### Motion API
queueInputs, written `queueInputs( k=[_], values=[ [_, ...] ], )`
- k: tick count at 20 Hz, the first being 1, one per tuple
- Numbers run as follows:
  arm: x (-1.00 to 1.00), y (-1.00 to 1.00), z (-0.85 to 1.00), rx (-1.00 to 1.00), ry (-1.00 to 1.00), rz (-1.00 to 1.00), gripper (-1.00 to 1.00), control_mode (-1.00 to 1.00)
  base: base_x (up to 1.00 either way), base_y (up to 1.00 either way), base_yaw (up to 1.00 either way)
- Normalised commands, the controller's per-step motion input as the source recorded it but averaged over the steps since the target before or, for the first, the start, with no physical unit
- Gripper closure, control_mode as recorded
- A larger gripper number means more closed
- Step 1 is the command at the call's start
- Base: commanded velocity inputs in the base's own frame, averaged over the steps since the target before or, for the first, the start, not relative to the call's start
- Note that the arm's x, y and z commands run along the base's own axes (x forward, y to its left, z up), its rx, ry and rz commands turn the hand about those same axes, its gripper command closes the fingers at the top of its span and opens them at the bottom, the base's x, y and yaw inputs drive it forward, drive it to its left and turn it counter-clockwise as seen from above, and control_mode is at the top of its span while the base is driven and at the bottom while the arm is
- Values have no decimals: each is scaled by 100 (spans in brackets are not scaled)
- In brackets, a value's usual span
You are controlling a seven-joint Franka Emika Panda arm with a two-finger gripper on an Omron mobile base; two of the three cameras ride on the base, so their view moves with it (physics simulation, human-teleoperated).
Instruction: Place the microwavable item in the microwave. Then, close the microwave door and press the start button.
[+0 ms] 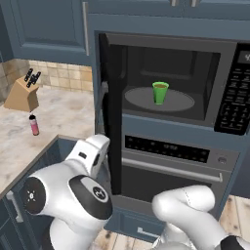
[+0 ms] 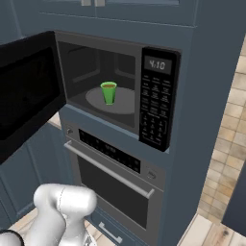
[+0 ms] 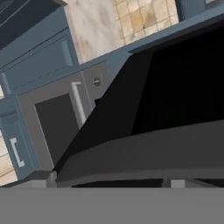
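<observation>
Close against the hand camera stood the microwave door (image 3: 175, 96), a broad black slab whose edge ran across the lower part of that view, which suggests the gripper had been brought up to the door's outer face to push it shut. Whether its fingers were spread or pressed together could not be told, as the tips were hidden low in the view. From the left base view the white arm's wrist reached up beside the door's lower edge (image 1: 111, 146), the door swung wide on its left hinge and seen nearly edge-on. Beyond it the microwave (image 2: 120, 81) lay open, and the green cup (image 1: 160, 92) stood upright near the middle of the round grey turntable (image 1: 141, 100), already placed, so closing the door looked like the step in hand. The cup was small, bright green, tapered to a narrow foot, with a darker inside at the rim. To the right, the keypad panel (image 2: 156, 108) awaited the start press. Below sat the oven (image 2: 113, 185) with its silver bar handle.
</observation>
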Motion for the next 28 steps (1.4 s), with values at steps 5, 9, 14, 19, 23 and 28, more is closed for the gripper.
queueInputs(
  k=[5, 9, 14, 19, 23, 28],
  values=[
    [12, -100, 66, 11, 0, -8, -100, -100, 0, 0, 0],
    [5, -100, 54, 12, 0, -9, -100, -100, 0, 0, 0],
    [20, -100, 48, 13, 0, -6, -100, -100, 0, 0, 0],
    [44, -100, 52, 13, -1, -1, -100, -100, 0, 0, 0],
    [60, -100, 59, 11, -3, 0, -100, -100, 0, 0, 0],
    [68, -93, 57, 11, -5, 0, -100, -100, 0, 0, 0]
  ],
)
